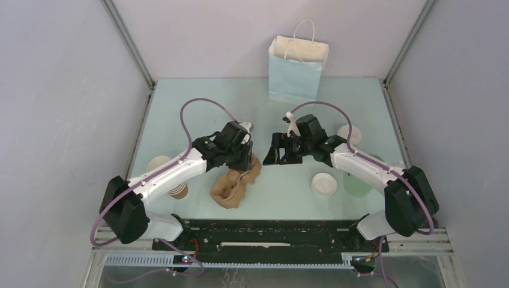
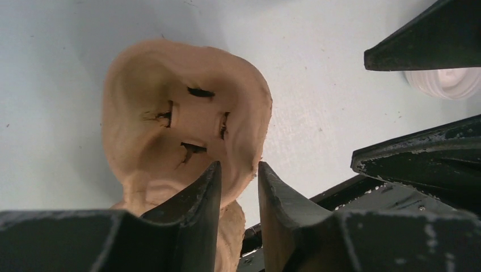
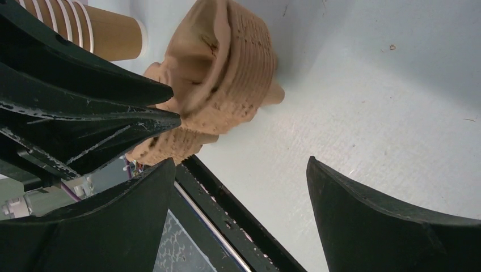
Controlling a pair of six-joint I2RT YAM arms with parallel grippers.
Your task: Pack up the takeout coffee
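Note:
A tan moulded pulp cup carrier (image 1: 231, 189) lies near the table's front centre, its far end tipped up. My left gripper (image 1: 247, 163) is slightly open at that end's rim; in the left wrist view the gripper's fingers are parted at the edge of a pocket of the carrier (image 2: 170, 130). My right gripper (image 1: 270, 157) is open and empty just right of it, over bare table (image 3: 240, 160). A small brown cup with a pale rim (image 1: 159, 165) stands at the left, partly behind my left arm. The carrier also shows in the right wrist view (image 3: 227, 62).
A nested stack of brown cups (image 1: 177, 191) (image 3: 96, 28) stands beside the left arm. A pale blue paper bag (image 1: 297, 69) stands at the back. Two white lids (image 1: 324, 183) (image 1: 349, 133) and a pale green cup (image 1: 358, 185) are on the right.

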